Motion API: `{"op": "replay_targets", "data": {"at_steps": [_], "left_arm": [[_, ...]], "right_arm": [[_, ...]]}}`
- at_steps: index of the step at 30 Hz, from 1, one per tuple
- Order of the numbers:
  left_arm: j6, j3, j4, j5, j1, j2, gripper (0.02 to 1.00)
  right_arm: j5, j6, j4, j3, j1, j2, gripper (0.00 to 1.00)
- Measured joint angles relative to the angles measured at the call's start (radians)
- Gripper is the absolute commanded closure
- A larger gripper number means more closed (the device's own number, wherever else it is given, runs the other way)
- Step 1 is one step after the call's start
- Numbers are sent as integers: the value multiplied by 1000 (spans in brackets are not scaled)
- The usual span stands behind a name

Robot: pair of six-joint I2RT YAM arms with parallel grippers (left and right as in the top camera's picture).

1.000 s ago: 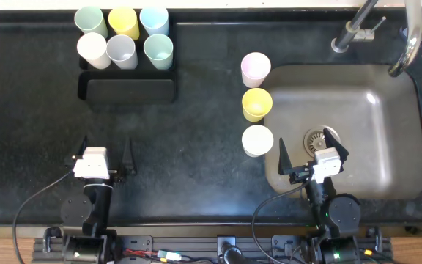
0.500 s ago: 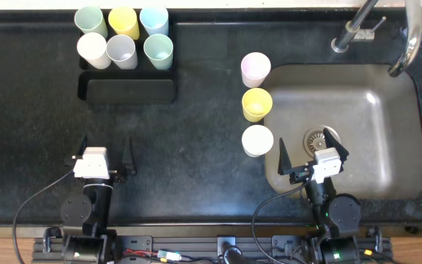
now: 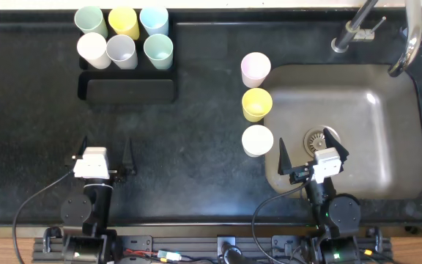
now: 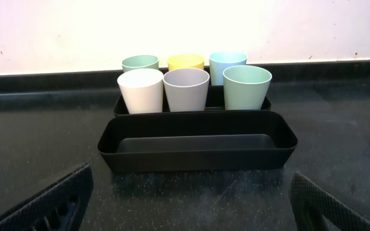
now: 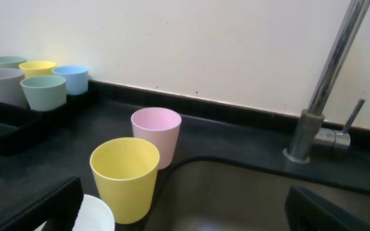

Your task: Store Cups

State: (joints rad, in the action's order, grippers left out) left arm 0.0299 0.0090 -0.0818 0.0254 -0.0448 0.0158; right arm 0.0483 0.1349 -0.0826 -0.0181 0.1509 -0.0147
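Nothing is grasped yet: left gripper [image 3: 106, 147] and right gripper [image 3: 306, 147] stand open; next, probably, the white cup [image 3: 257, 140] at the right one's nine o'clock.

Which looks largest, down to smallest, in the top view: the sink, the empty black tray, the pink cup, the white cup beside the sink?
1. the sink
2. the empty black tray
3. the pink cup and the white cup beside the sink: these two look alike in size, so they are not ranked against each other.
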Motion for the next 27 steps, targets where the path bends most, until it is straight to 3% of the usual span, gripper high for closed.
{"op": "replay_targets", "data": {"at_steps": [12, 18, 23, 27], "left_arm": [[-9, 0, 12, 0, 0, 0, 18], [-39, 36, 153, -17, 0, 161, 18], [-72, 270, 134, -48, 0, 486, 18], [-130, 621, 3, -55, -22, 775, 18]], "right_arm": [[0, 0, 1, 0, 0, 0, 3], [0, 0, 0, 0, 0, 0, 3], [0, 0, 0, 0, 0, 0, 5], [0, 1, 0, 0, 0, 0, 5]]}}
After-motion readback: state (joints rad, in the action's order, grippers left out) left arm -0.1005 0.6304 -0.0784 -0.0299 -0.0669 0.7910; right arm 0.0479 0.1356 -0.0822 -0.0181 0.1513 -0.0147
